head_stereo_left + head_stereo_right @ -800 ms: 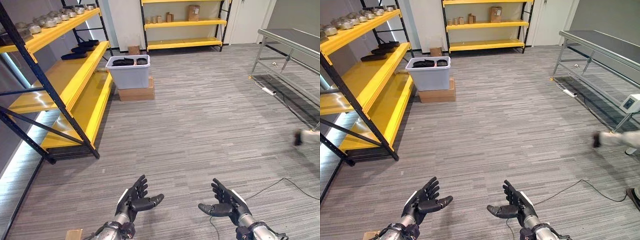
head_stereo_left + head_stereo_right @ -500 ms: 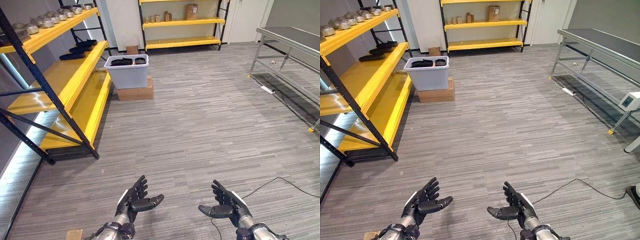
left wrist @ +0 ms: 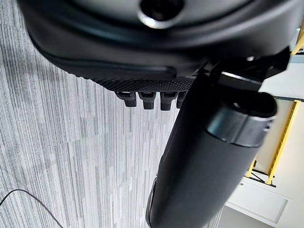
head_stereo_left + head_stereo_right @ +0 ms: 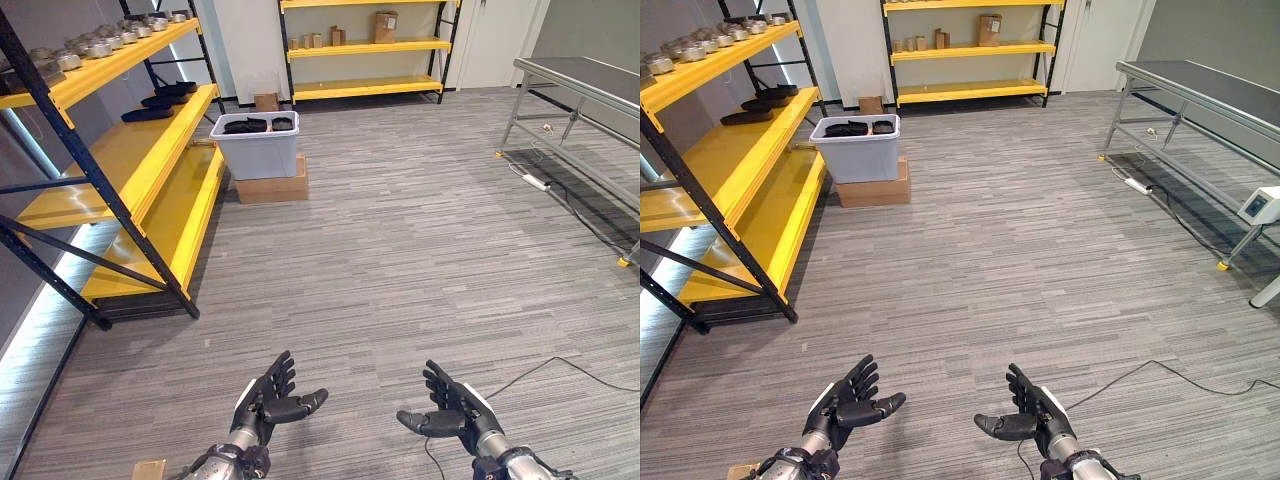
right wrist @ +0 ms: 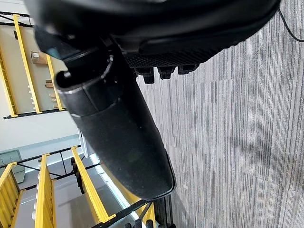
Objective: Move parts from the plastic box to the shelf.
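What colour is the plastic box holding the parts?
Pale grey, the plastic box; it shows best in the left eye view.

Translucent plastic box (image 4: 257, 145) on cardboard (image 4: 271, 187); glossy yellow metal shelf (image 4: 120, 160); matt carpet (image 4: 420, 250).

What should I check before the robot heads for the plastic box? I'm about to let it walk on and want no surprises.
1. Left hand empty, fingers straight: ok.
2. Right hand empty, fingers straight: ok.
3. Plastic box in sight, standing on a cardboard box beside the yellow shelf: ok.
4. Dark parts in the box: ok.
5. Floor between the robot and the box free of obstacles: ok.
6. Bare space on the shelf's middle level near the dark parts already there: ok.
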Robot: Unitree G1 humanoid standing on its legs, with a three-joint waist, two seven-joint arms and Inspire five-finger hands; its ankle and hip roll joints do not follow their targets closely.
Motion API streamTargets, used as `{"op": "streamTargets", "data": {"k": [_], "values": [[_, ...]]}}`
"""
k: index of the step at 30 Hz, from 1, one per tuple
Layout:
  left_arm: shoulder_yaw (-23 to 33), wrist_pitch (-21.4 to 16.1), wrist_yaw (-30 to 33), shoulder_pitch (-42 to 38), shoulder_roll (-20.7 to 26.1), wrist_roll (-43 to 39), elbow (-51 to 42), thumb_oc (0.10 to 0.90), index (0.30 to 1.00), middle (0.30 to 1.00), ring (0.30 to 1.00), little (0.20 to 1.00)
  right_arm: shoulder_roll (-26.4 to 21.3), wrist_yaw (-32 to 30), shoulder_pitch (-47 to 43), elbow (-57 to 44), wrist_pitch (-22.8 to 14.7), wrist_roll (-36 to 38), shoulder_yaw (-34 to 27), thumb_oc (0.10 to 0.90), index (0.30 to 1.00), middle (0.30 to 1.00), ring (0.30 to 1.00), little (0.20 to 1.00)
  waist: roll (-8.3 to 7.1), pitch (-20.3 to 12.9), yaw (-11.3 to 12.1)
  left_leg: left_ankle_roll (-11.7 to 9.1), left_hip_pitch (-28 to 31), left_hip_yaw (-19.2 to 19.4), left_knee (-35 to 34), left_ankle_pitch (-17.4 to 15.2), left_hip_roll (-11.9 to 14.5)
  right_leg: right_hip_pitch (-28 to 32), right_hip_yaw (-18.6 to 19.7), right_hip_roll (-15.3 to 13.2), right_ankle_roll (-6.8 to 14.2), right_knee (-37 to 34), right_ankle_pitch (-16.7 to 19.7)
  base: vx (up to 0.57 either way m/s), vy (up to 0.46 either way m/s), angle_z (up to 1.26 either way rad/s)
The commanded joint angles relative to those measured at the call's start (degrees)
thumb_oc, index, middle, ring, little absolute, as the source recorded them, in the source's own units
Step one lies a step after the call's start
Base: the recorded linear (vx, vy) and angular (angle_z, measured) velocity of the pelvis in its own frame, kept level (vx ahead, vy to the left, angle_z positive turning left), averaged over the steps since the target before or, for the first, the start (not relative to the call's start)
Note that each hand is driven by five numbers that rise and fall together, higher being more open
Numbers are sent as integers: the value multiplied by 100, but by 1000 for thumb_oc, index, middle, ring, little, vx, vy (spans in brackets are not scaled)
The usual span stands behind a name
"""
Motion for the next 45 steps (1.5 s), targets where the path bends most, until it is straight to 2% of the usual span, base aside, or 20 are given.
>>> {"op": "streamTargets", "data": {"k": [1, 16, 23, 27, 29, 31, 34, 35, 37, 38, 41, 42, 43, 44, 45], "values": [[223, -494, -76, -550, 91, 48, -267, 900, 1000, 1000, 1000, 1000, -82, 46, -606, -168, -517, -35, -42, 900, 1000, 1000, 1000, 1000, -209, -75, -26, -183, 194, -140, -17, -411, 267, 339, -136, -254, 252, 41, -458, 0, 0, 0], [252, -515, -64, -543, 86, -5, -313, 900, 1000, 1000, 1000, 1000, -76, 18, -629, -153, -506, -21, -40, 900, 1000, 1000, 1000, 1000, -225, -11, -6, -149, 129, -187, -17, -419, 211, 301, -152, -300, 275, 41, -441, 1, 2, 0], [242, -601, 41, -749, 99, -208, -197, 900, 1000, 1000, 1000, 1000, -62, -98, -933, -3, -553, -21, 56, 900, 1000, 1000, 1000, 1000, -273, 36, 69, -32, -119, -204, -17, -411, 53, 92, -149, -464, 405, 69, -331, 1, 62, 3], [277, -665, 155, -886, 179, -133, -278, 900, 1000, 1000, 1000, 1000, -33, -137, -1130, 57, -552, -75, 146, 900, 1000, 1000, 1000, 1000, -285, 89, 113, 92, -259, -281, -17, -408, -54, -308, -112, -598, 484, 735, -463, -4, 131, 7], [291, -693, 200, -947, 229, -52, -328, 900, 1000, 1000, 1000, 1000, 0, -155, -1165, 79, -560, -75, 157, 900, 1000, 1000, 1000, 1000, -287, 165, 125, 192, -286, -384, 57, -456, -117, -587, -81, -635, 559, 1407, -556, -7, 173, 3], [276, -722, 250, -999, 257, 73, -314, 900, 1000, 1000, 1000, 1000, 37, -130, -1155, 98, -568, -72, 199, 900, 1000, 1000, 1000, 1000, -301, 332, 83, 317, -300, -504, 213, -522, -186, -1037, 59, -652, 637, 2461, -295, -21, 175, 17], [282, -734, 317, -1032, 262, 156, -337, 900, 1000, 1000, 1000, 1000, 82, -136, -1118, 125, -546, -44, 236, 900, 1000, 1000, 1000, 1000, -229, 588, 12, 479, -171, -638, 291, -599, -266, -1704, 195, -682, 668, 3794, 423, 42, 209, 32], [255, -736, 343, -1076, 241, 175, -309, 900, 1000, 1000, 1000, 1000, 119, -149, -1135, 139, -531, 11, 254, 900, 1000, 1000, 1000, 1000, -158, 707, -32, 520, -27, -707, 248, -613, -288, -2085, 257, -628, 649, 4249, 534, 137, 207, 26], [235, -732, 353, -1104, 222, 201, -295, 900, 1000, 1000, 1000, 1000, 136, -146, -1137, 145, -539, 72, 255, 900, 1000, 1000, 1000, 1000, -127, 739, -58, 520, 57, -747, 229, -642, -295, -2305, 240, -543, 622, 4328, 420, 123, 84, 13], [243, -750, 358, -1137, 219, 192, -296, 900, 1000, 1000, 1000, 1000, 123, -135, -1160, 99, -555, 95, 263, 900, 1000, 1000, 1000, 1000, -119, 770, -111, 509, 123, -784, 216, -687, -315, -2475, 244, -366, 564, 4087, 258, 129, 16, 16], [215, -768, 336, -1224, 223, 206, -298, 900, 1000, 1000, 1000, 1000, 65, -202, -1178, 63, -580, 54, 261, 900, 1000, 1000, 1000, 1000, -190, 804, -186, 485, 288, -927, 248, -907, -405, -2575, 154, -244, 484, 3214, 97, 234, -40, 17], [180, -770, 345, -1318, 202, 226, -250, 900, 1000, 1000, 1000, 1000, 75, -249, -1248, 145, -590, 43, 273, 900, 1000, 1000, 1000, 1000, -226, 803, -233, 429, 424, -973, 293, -1077, -408, -2543, 76, -227, 465, 2233, 92, 249, -90, 37], [163, -771, 342, -1315, 186, 219, -230, 900, 1000, 1000, 1000, 1000, 71, -267, -1235, 146, -590, 41, 281, 900, 1000, 1000, 1000, 1000, -227, 800, -253, 393, 485, -1017, 268, -1096, -403, -2410, 26, -240, 470, 1920, 178, 318, -133, 47], [130, -774, 358, -1383, 168, 247, -186, 900, 1000, 1000, 1000, 1000, 81, -288, -1294, 201, -594, 77, 277, 900, 1000, 1000, 1000, 1000, -269, 772, -264, 330, 565, -1013, 347, -1231, -397, -2315, 12, -237, 517, 1277, 340, 318, -124, 42], [164, -802, 395, -1418, 156, 262, -202, 900, 1000, 1000, 1000, 1000, 91, -316, -1306, 181, -590, 71, 266, 900, 1000, 1000, 1000, 1000, -300, 766, -273, 273, 666, -1026, 363, -1319, -389, -2441, -19, -348, 598, 772, 580, 398, -152, 33]]}}
